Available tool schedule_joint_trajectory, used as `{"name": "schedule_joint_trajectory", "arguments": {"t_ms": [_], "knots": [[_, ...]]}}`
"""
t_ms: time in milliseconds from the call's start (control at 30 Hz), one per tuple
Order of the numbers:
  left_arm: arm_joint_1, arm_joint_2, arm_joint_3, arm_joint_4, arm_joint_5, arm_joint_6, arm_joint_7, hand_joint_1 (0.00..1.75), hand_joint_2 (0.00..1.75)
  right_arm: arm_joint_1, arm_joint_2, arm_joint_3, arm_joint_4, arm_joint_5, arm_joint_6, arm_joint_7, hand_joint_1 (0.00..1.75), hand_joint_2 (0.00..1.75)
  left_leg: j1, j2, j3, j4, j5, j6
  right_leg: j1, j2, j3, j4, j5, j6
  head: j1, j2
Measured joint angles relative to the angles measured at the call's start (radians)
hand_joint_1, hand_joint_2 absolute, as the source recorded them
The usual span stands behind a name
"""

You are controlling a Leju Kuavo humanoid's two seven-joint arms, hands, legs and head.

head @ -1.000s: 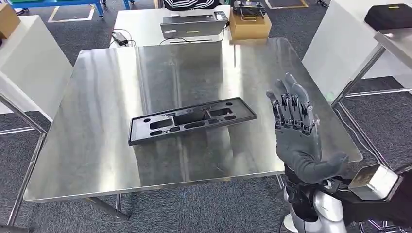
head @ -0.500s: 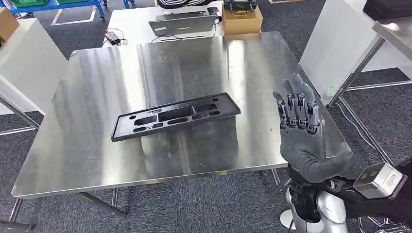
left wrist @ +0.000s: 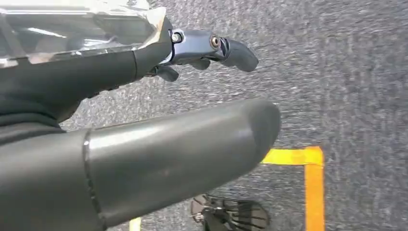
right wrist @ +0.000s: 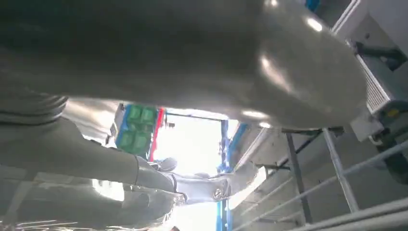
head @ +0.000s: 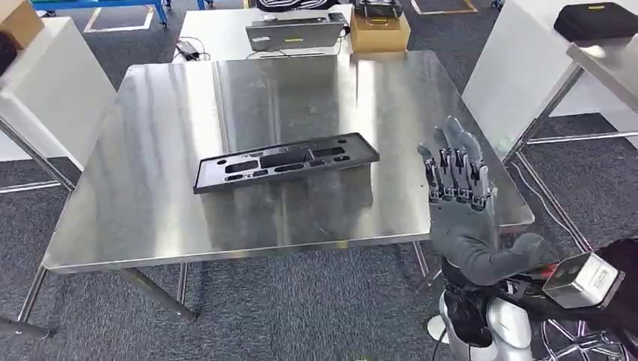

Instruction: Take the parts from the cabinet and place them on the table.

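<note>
The robot's right hand (head: 465, 203) is raised beside the near right corner of the steel table (head: 158, 143). Its fingers (head: 451, 169) are straight and apart, and it holds nothing. The palm stands upright and the fingers point up and away from the robot.

Out from that hand, toward the robot's left and a bit farther away, lies the black part (head: 284, 162). It is a long, flat plate with slots cut in it. It rests flat near the middle of the table, well apart from the hand. Its long side runs across the table from left to right, and the right end sits a little farther from the robot.

The right hand is the one close to the part. The left hand (left wrist: 144, 159) hangs low over the grey carpet with nothing in it, fingers loose.

The part looks already set down, so this step seems done.
</note>
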Motion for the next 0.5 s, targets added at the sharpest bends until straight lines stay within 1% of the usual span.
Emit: {"name": "schedule_joint_trajectory", "arguments": {"t_ms": [33, 67, 100, 133, 167, 200, 233, 267, 300, 333, 367, 400, 433, 467, 500], "knots": [[0.002, 0.000, 0.003, 0.000, 0.007, 0.000, -0.002, 0.00, 0.00, 0.001, 0.000, 0.000, 0.003, 0.000, 0.004, 0.000, 0.00, 0.00, 0.000, 0.002, -0.016, 0.001, 0.012, -0.002, -0.003, 0.000, 0.002, 0.040, -0.002, 0.012, 0.001, 0.000], [0.003, -0.002, 0.007, 0.000, 0.008, 0.000, -0.003, 0.00, 0.00, 0.002, 0.000, 0.000, 0.006, 0.000, 0.007, 0.001, 0.00, 0.00, 0.001, 0.003, -0.022, 0.003, 0.022, -0.005, -0.006, 0.000, 0.027, 0.031, 0.016, 0.028, 0.000, 0.000], [0.004, -0.003, 0.008, 0.001, 0.010, 0.000, -0.005, 0.00, 0.00, 0.002, 0.000, -0.001, 0.008, 0.000, 0.008, 0.002, 0.00, 0.00, 0.002, 0.003, -0.037, 0.005, 0.030, -0.008, -0.008, 0.000, 0.068, -0.014, 0.044, 0.043, 0.000, 0.000], [0.004, -0.005, 0.009, 0.001, 0.012, 0.000, -0.005, 0.00, 0.00, 0.002, 0.001, -0.001, 0.009, 0.000, 0.009, 0.002, 0.00, 0.00, 0.003, 0.003, -0.050, 0.011, 0.038, -0.012, -0.012, 0.000, 0.122, -0.087, 0.071, 0.055, 0.000, 0.000], [0.004, -0.006, 0.010, 0.001, 0.013, 0.000, -0.005, 0.00, 0.00, 0.002, 0.002, -0.001, 0.010, 0.000, 0.010, 0.003, 0.00, 0.00, 0.003, 0.002, -0.063, 0.018, 0.044, -0.017, -0.014, -0.001, 0.189, -0.182, 0.084, 0.060, 0.000, 0.000], [0.004, -0.005, 0.011, 0.000, 0.013, 0.000, -0.005, 0.00, 0.00, 0.001, 0.004, -0.001, 0.011, 0.000, 0.011, 0.004, 0.00, 0.00, 0.000, 0.001, -0.073, 0.023, 0.050, -0.025, -0.010, 0.000, 0.234, -0.256, 0.045, 0.049, 0.001, 0.000], [0.004, -0.006, 0.012, 0.001, 0.013, 0.000, -0.006, 0.00, 0.00, 0.002, 0.007, -0.001, 0.011, 0.000, 0.012, 0.004, 0.00, 0.00, 0.000, 0.002, -0.078, 0.026, 0.057, -0.033, 0.004, 0.002, 0.240, -0.269, 0.043, 0.037, 0.000, 0.000], [0.005, -0.005, 0.014, 0.001, 0.013, 0.001, -0.007, 0.00, 0.00, 0.001, 0.007, -0.002, 0.011, 0.000, 0.012, 0.005, 0.00, 0.00, -0.003, 0.001, -0.078, 0.029, 0.063, -0.037, -0.001, 0.000, 0.220, -0.273, 0.046, 0.032, 0.001, 0.000], [0.005, -0.006, 0.015, 0.001, 0.013, 0.001, -0.007, 0.00, 0.00, 0.001, 0.007, -0.002, 0.013, 0.000, 0.012, 0.005, 0.00, 0.00, 0.000, 0.001, -0.079, 0.028, 0.070, -0.041, 0.003, 0.000, 0.219, -0.268, 0.050, 0.024, -0.002, 0.000], [0.007, -0.006, 0.016, 0.001, 0.013, 0.000, -0.007, 0.00, 0.00, 0.002, 0.009, -0.003, 0.014, 0.000, 0.012, 0.005, 0.00, 0.00, 0.001, 0.001, -0.081, 0.027, 0.074, -0.045, 0.000, -0.001, 0.216, -0.270, 0.055, 0.013, 0.000, 0.000], [0.008, -0.006, 0.017, 0.002, 0.013, 0.000, -0.007, 0.00, 0.00, 0.001, 0.013, -0.003, 0.015, 0.000, 0.012, 0.005, 0.00, 0.00, 0.009, -0.002, -0.086, 0.037, 0.061, -0.051, -0.015, -0.005, 0.211, -0.272, 0.066, -0.001, -0.001, 0.000], [0.011, -0.007, 0.018, 0.002, 0.013, 0.000, -0.008, 0.00, 0.00, 0.000, 0.015, -0.003, 0.015, 0.001, 0.012, 0.007, 0.00, 0.00, 0.009, -0.004, -0.099, 0.068, 0.008, -0.057, -0.011, -0.007, 0.201, -0.273, 0.075, -0.014, -0.001, 0.000], [0.012, -0.007, 0.022, 0.002, 0.014, 0.000, -0.008, 0.00, 0.00, 0.000, 0.018, -0.003, 0.015, 0.001, 0.011, 0.008, 0.00, 0.00, 0.009, -0.005, -0.118, 0.133, -0.064, -0.061, -0.011, -0.007, 0.189, -0.272, 0.086, -0.026, -0.003, 0.000], [0.012, -0.007, 0.023, 0.002, 0.014, 0.000, -0.008, 0.00, 0.00, 0.000, 0.019, -0.003, 0.015, 0.001, 0.011, 0.008, 0.00, 0.00, 0.010, -0.007, -0.139, 0.207, -0.119, -0.066, -0.010, -0.007, 0.177, -0.272, 0.096, -0.026, -0.002, 0.000], [0.012, -0.007, 0.024, 0.002, 0.014, 0.000, -0.008, 0.00, 0.00, 0.000, 0.021, -0.004, 0.015, 0.001, 0.012, 0.010, 0.00, 0.00, 0.010, -0.009, -0.158, 0.280, -0.157, -0.070, -0.010, -0.007, 0.169, -0.271, 0.107, -0.026, -0.003, 0.000]]}}
